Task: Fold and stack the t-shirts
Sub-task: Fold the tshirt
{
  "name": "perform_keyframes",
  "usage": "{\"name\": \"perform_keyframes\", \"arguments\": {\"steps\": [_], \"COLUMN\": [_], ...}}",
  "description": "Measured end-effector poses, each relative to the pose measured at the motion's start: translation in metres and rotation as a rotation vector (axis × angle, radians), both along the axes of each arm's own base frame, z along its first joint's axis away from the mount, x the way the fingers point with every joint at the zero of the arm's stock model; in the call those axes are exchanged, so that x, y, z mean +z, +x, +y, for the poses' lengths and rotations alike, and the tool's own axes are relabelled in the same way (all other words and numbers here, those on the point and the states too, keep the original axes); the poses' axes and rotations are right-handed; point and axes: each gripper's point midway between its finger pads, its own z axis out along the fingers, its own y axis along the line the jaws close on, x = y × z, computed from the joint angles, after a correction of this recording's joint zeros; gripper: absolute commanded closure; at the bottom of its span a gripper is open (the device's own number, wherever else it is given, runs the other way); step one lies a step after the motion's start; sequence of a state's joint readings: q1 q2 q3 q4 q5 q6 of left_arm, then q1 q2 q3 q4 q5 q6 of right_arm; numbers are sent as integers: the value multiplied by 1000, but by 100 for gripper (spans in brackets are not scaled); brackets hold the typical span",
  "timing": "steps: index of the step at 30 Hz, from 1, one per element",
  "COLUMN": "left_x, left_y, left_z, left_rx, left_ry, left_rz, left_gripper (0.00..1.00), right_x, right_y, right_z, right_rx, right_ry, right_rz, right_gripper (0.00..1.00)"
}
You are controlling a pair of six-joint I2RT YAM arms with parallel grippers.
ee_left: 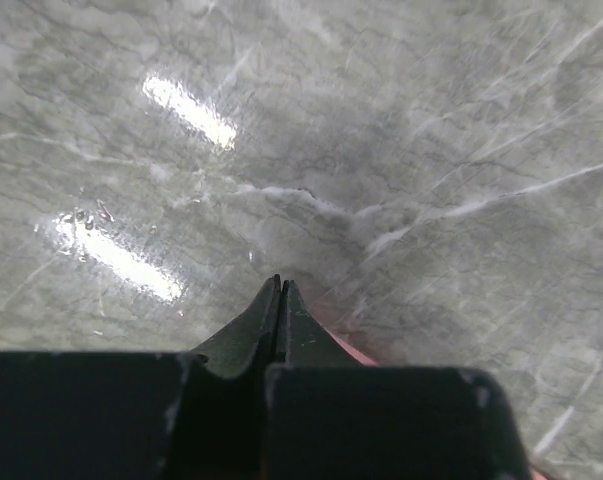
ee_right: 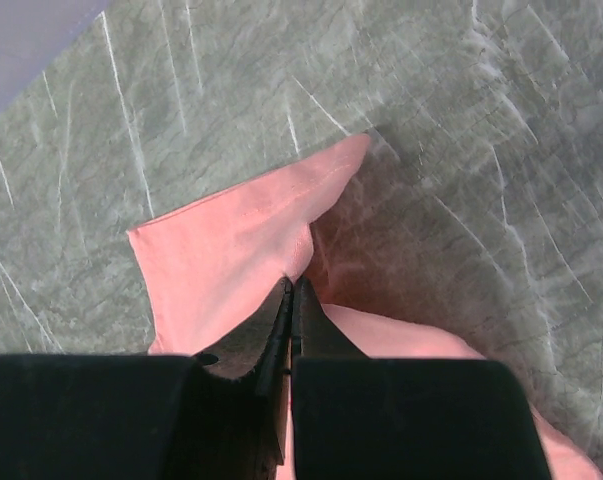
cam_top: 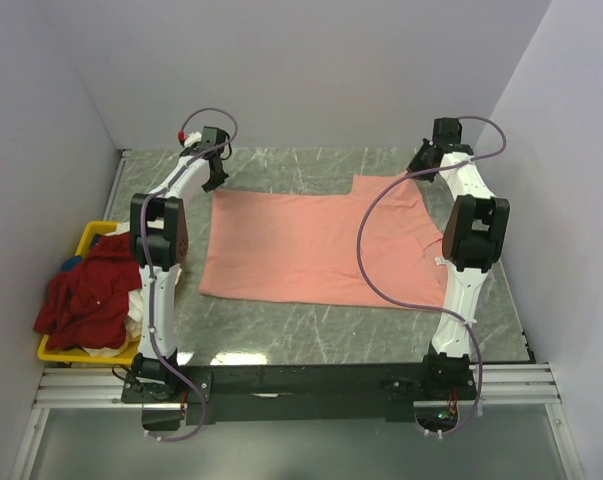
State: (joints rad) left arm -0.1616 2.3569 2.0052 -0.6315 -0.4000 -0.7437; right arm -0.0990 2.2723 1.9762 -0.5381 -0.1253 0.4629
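Two pincers are both closed at the far side of the worktop (cam_top: 311,340). The right pincer (ee_right: 292,285) grips a sleeve (ee_right: 251,220) of the salmon-pink t-shirt (cam_top: 311,245), the cloth creasing up to its tips. The left pincer (ee_left: 281,285) has its jaws pressed together at the shirt's far left corner, with a sliver of pink just beside them; I cannot tell whether cloth is caught there. Between them the shirt lies spread flat across the middle. At the left edge, a dark red t-shirt (cam_top: 86,295) is heaped in a yellow bin (cam_top: 93,233).
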Motion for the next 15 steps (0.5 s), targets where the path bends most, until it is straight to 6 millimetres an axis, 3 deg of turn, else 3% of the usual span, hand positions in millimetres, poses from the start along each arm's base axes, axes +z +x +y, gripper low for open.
{"name": "perform_keyframes", "arguments": {"steps": [9, 15], "left_x": [23, 28], "left_y": [9, 12], "left_z": [4, 4], "left_rx": [-15, -41], "left_ry": [-3, -12], "left_rz": [-55, -65], "left_gripper": [100, 100], "right_x": [6, 26], "right_y": [-3, -13], "right_z": [0, 1], "right_rx": [2, 1], "right_ry": [8, 11], "right_rz": [-13, -36], "right_gripper": [100, 100]}}
